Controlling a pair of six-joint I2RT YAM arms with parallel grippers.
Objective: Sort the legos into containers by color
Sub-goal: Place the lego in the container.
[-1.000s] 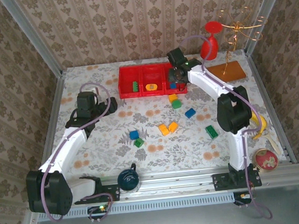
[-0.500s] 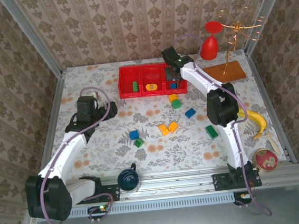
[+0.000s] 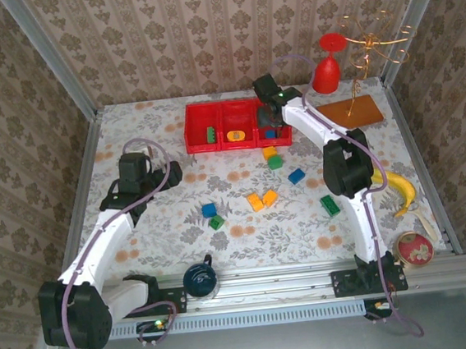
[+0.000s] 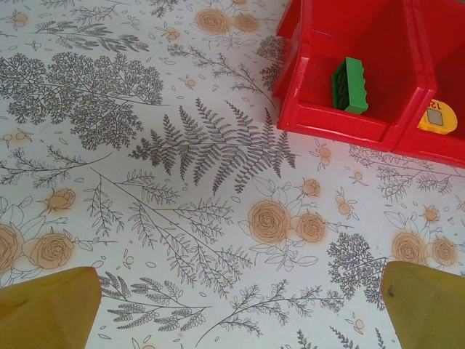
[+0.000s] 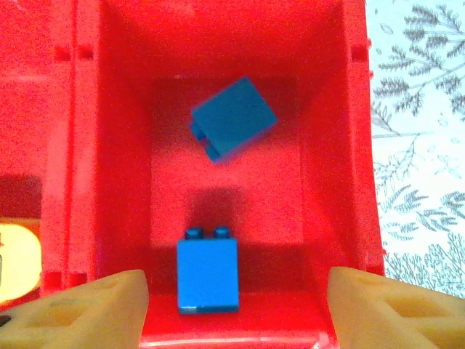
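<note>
The red tray [image 3: 220,110] with three compartments sits at the back of the table. My right gripper [image 3: 269,120] hangs over its right compartment, open [image 5: 240,314]. Below it one blue brick [image 5: 208,275] stands in that compartment and another blue brick [image 5: 234,118] sits tilted and blurred farther in. A green brick [image 4: 349,86] lies in the left compartment and an orange-yellow piece [image 4: 438,116] in the middle one. My left gripper [image 3: 169,171] is open over bare tablecloth [image 4: 236,309], left of the tray. Several loose legos lie mid-table: yellow [image 3: 270,152], green [image 3: 276,162], blue [image 3: 297,176], orange-yellow [image 3: 262,199], blue [image 3: 209,210], green [image 3: 216,222], green [image 3: 330,205].
A banana [image 3: 399,187] lies at the right edge by the right arm. An orange-brown board [image 3: 353,111], a red funnel-shaped cup [image 3: 327,66] and a gold wire stand [image 3: 369,46] fill the back right corner. A dark blue cup [image 3: 199,278] sits near the front rail.
My right gripper has opened over the tray's right compartment and a blue brick has dropped out of it. The left arm has drawn slightly back toward the near side.
</note>
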